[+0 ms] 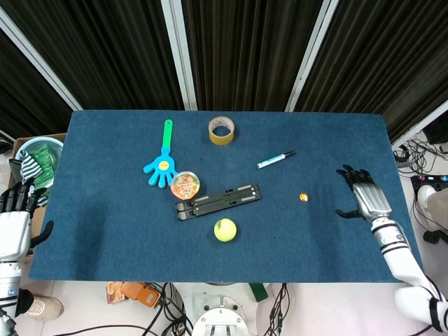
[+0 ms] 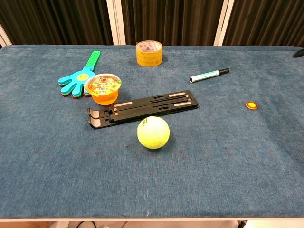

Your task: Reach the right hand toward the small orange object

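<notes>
The small orange object (image 1: 304, 197) is a flat round disc lying on the blue table (image 1: 105, 210), right of centre; the chest view has the disc (image 2: 251, 105) near its right side. My right hand (image 1: 365, 196) hovers over the table's right part, to the right of the disc and apart from it, fingers spread and empty. Only a dark fingertip (image 2: 299, 52) of it pokes into the chest view's right edge. My left hand (image 1: 15, 218) hangs off the table's left edge, fingers apart, holding nothing.
A black folding stand (image 1: 218, 201), a tennis ball (image 1: 225, 229), an orange jelly cup (image 1: 185, 185), a blue hand-shaped clapper (image 1: 162, 162), a tape roll (image 1: 222, 130) and a marker pen (image 1: 275, 159) lie left of the disc. A box with a whitish bowl (image 1: 36, 155) sits beyond the left edge.
</notes>
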Available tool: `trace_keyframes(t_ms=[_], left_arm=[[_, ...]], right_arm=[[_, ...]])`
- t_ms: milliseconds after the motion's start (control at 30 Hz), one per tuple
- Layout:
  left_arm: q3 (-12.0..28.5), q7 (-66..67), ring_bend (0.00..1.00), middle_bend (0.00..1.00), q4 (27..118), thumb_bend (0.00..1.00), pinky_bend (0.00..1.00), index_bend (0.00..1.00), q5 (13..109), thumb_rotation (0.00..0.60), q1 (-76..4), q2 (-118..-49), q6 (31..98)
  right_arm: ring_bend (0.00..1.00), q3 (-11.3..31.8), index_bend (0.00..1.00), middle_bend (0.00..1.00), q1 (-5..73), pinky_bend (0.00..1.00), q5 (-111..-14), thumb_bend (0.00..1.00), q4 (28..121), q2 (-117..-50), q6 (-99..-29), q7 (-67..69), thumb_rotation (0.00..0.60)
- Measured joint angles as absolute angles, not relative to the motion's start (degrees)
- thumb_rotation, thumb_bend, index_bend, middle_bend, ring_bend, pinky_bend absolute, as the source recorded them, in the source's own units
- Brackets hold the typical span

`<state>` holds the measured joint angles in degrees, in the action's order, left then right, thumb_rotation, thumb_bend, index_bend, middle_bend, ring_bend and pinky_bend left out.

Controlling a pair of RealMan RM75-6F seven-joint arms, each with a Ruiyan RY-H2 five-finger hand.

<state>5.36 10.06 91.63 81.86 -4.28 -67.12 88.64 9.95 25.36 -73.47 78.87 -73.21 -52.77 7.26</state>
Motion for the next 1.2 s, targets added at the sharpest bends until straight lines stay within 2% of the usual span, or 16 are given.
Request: trace_keyframes(t_ms=[267,567,1200], left_arm=[[5.5,10.5,0.0,0.04,91.4,0.26,0.1,0.19,81.7,0.6,-4.4,-67.3,88.5],[5.9,10.7,0.0,0.04,91.4,0.26,0.1,0.19,80.7,0.6,-4.3,-67.4,88.3],[6.1,10.9,0.0,0.04,91.3,0.26,0.1,0.19,80.3,0.6,-4.5,-67.5,88.0]], right_arm=[[0.14,11.4,0.25,0.08,30.4,0.0,-72.3,0.26,69.9,-79.9,-46.5,14.8,0.6],[0.14,10.1,0.32,0.08,33.8,0.0,-74.6,0.27,64.4,-84.9,-43.0,19.2,0.6],[0.14,7.9,0.45,0.08,34.6,0.0,-75.9,0.37,60.9,-87.0,-41.7,23.6,0.6]])
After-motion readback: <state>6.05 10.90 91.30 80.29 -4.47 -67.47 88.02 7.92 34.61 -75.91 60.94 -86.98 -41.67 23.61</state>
